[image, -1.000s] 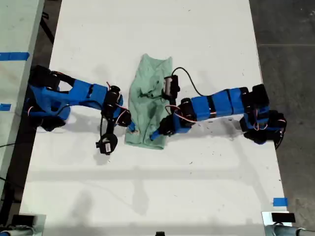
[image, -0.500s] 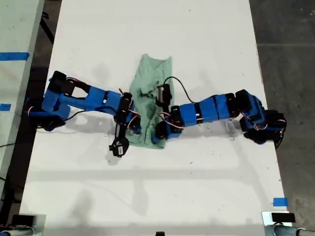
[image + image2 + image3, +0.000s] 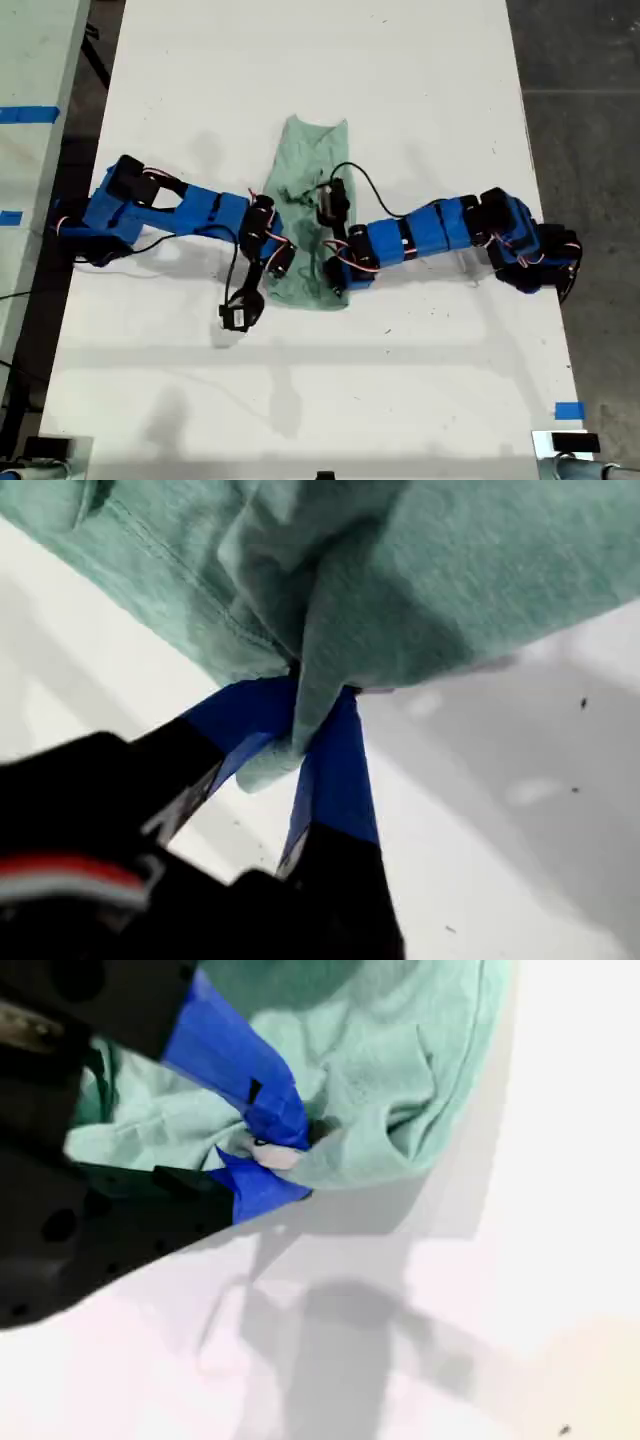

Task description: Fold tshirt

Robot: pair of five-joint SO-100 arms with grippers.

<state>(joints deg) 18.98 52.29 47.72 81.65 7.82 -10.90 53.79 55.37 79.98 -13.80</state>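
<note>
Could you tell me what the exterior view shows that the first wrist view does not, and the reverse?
Only the exterior view shows both blue arms, the whole tshirt and the white table. Only the first wrist view shows my first end effector shut on a bunched fold of cloth, lifted clear of the table. Both show the mint tshirt and white tabletop.

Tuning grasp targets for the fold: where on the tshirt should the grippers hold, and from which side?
Grip the near hem corners of the tshirt, where its edge bunches into a thin pinchable fold, probably coming in low from each outer side. Both are already there: my first gripper is shut on a fabric fold, and my second gripper is shut on the edge, above the white table.
</note>
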